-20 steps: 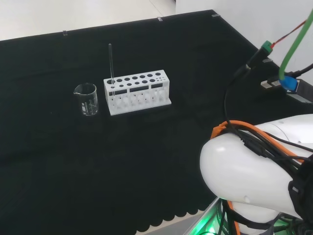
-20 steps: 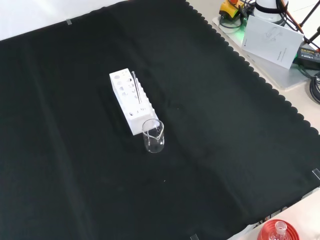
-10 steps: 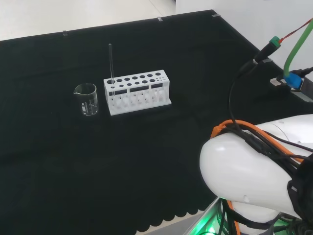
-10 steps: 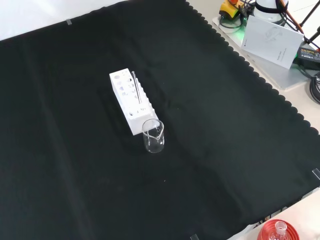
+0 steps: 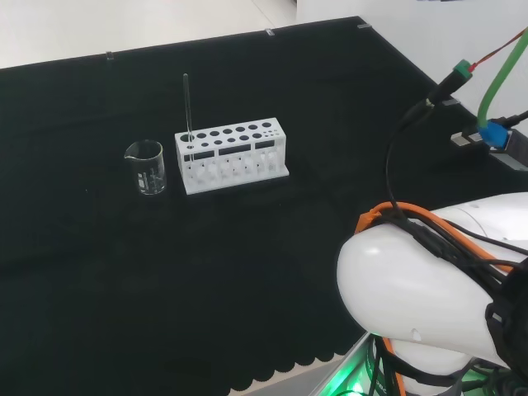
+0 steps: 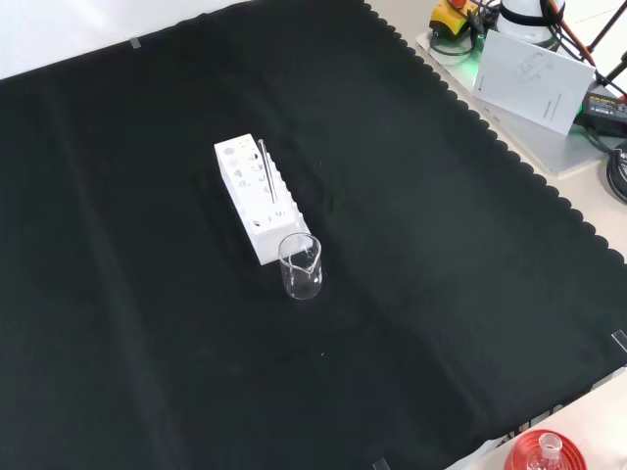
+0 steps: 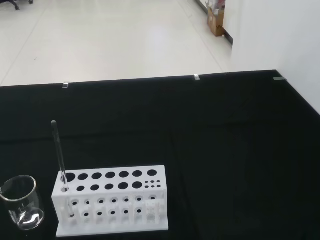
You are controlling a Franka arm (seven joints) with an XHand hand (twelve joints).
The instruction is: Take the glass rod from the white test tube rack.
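From my remote station I cannot tell how the hand's fingers are set. In the head view the arm's white link bulks at the lower right, draped with orange and black cables, well apart from the ware and to its right. The wrist camera looks across the black cloth at the white test tube rack, which puts the rack out in front of the hand with open cloth between. The glass rod stands in a hole at the rack's left end in the head view, its long axis upright, top end rising well above the rack. In the wrist view the rod tilts slightly. A clear glass beaker stands just beside that same end of the rack, not touching it. In the front view the rack runs lengthwise away from the camera, rod along its right side, beaker at its near end.
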